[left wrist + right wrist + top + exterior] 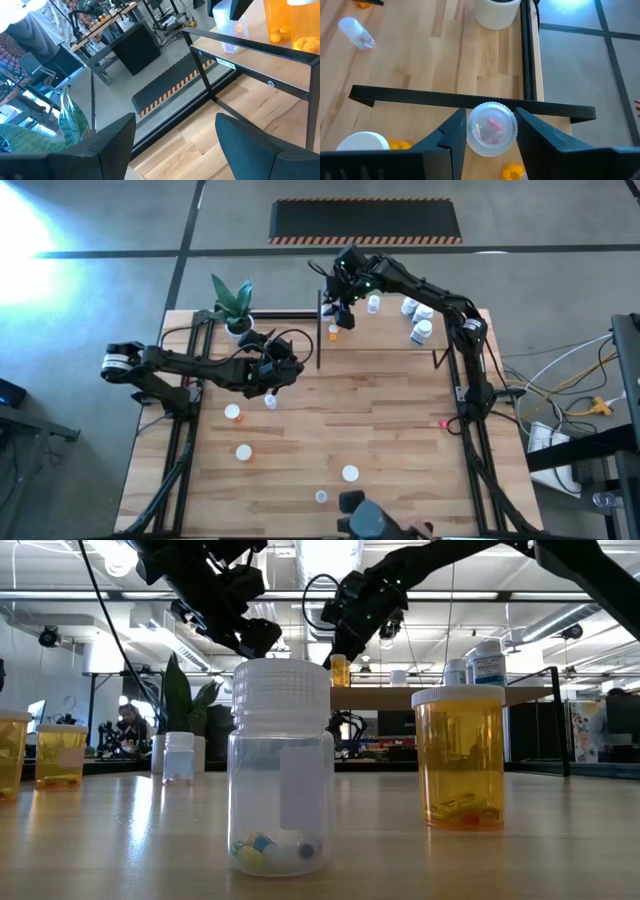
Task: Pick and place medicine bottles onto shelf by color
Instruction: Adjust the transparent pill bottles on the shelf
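Observation:
The shelf (385, 340) stands at the table's far side. My right gripper (345, 308) is over its far left corner, shut on a clear medicine bottle (490, 129) with a ribbed cap. An orange bottle (334, 332) and several white-capped bottles (420, 332) stand on the shelf board. More bottles (243, 451) stand on the tabletop by their bases, and in the right wrist view one clear bottle (356, 32) stands upright. My left gripper (175, 145) hangs open above the table left of the shelf, with nothing between its fingers. My right gripper pinches the clear bottle's upper side wall (469, 131), just under the cap, between its two fingers. The fingers slant down from above, one on each side. The bottle is upright, cap up. Its own body hides its base, so I cannot tell whether it stands on the shelf board.
A white plant pot (238, 326) with a green plant stands at the far left, beside the shelf's black post (319, 330). The shelf's black rail (470, 102) runs just beyond the held bottle. In the low view, a clear bottle (280, 770) and an orange bottle (460, 755) stand closest.

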You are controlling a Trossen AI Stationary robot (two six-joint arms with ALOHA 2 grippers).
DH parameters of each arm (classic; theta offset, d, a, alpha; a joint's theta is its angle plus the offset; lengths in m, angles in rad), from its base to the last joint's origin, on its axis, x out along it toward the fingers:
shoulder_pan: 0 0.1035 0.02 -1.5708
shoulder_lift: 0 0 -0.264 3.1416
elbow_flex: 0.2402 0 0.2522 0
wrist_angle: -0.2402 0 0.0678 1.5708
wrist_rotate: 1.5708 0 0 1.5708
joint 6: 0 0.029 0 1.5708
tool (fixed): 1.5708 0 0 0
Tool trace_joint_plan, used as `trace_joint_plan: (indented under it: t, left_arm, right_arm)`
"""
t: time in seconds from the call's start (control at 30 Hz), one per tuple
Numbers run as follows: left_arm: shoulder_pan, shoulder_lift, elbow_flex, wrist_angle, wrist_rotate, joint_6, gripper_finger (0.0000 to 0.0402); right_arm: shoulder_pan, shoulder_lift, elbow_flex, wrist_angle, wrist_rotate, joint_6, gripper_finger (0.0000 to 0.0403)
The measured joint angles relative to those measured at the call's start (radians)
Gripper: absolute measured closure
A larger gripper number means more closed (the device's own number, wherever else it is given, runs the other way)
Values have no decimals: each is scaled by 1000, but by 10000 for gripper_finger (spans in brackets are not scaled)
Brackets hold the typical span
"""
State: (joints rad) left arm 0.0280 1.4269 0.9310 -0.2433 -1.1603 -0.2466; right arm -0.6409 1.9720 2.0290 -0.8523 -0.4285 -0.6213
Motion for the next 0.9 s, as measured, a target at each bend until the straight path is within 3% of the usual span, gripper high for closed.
trace_joint_plan:
  t: [0.2,0.47,0.63,0.83,0.9]
  left_arm:
    - [0,0,0,0,0,-4,144]
    - [0,0,0,0,0,-6,144]
    - [0,0,-1,0,0,-8,144]
    - [0,0,-1,0,0,-7,144]
    - [0,0,-1,0,0,-7,144]
  right_arm:
    - [9,-42,6,-10,15,0,275]
    - [11,-255,-36,-144,12,163,277]
    - [16,-432,-257,-161,36,322,277]
    - [14,-625,-608,10,269,486,276]
    - [13,-663,-704,117,303,526,276]
